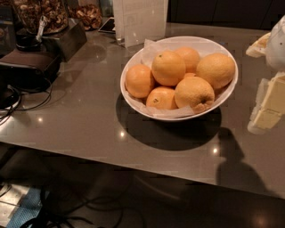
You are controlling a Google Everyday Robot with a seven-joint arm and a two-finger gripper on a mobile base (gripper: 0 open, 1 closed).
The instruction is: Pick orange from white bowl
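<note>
Your target orange (168,67) is the big round bright one on top of the pile, approx. centre of the white bowl (133,103): smooth glossy skin, tiny dark stem dot on its upper left. It rests on the other fruit, touching the paler dimpled oranges (194,94) to its right and the smaller deep-orange ones (139,81) to its left. The bowl is lined w/ crinkled white paper and sits on the grey desk (80,116). The tool (269,104) is at the right edge, beside the bowl, not touching it; it's open. Behind the bowl stands a white card (140,20), unreadable. Top left, a glass jar (40,13) holds nuts.
</note>
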